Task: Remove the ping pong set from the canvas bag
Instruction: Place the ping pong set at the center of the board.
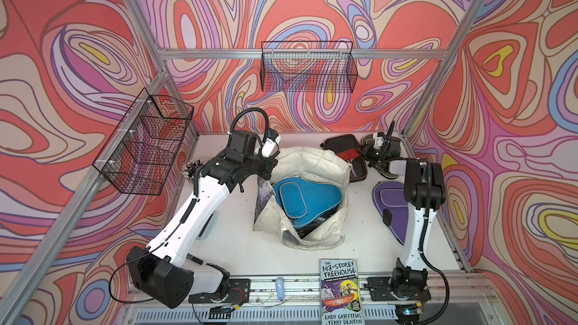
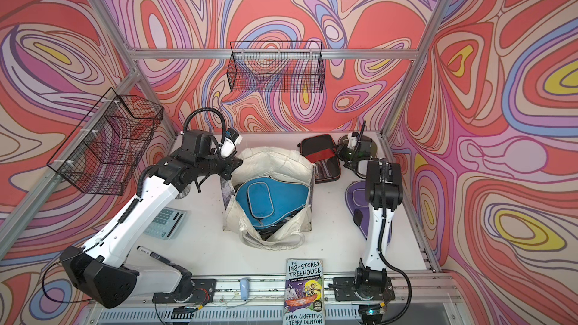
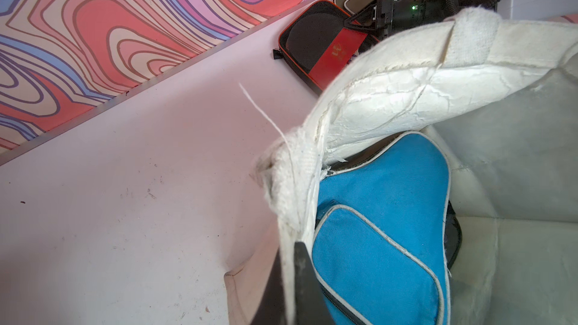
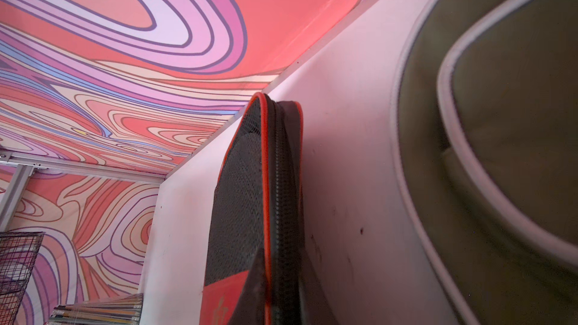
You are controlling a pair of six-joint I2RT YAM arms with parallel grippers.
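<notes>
Gently: the right gripper (image 1: pixel 366 155), pinching the black-and-red pack (image 1: pixel 339 145) near the far right corner of the table (image 1: pixel 237 245), should lay it flat before letting go — the left gripper (image 3: pixel 289 270) clamps the rim of the canvas bag (image 1: pixel 312 157), blue case (image 1: pixel 308 196) inside.

The bag (image 1: pixel 312 159) is made of coarse cream cloth, frayed at the rim, and is lined with a crinkled, papery white skin. The blue case (image 1: pixel 308 196) is sewn from matt woven fabric edged with pale piping, as are the olive case (image 4: pixel 506 139) and the purple case (image 1: pixel 389 198). The pack (image 3: pixel 312 35) is faced with black mesh and trimmed in orange-red piping. The table (image 1: pixel 225 245) is finished in smooth matt white, scuffed. The back basket (image 1: pixel 308 67) is formed of black wire; the book (image 1: pixel 341 289) is covered in glossy paper
</notes>
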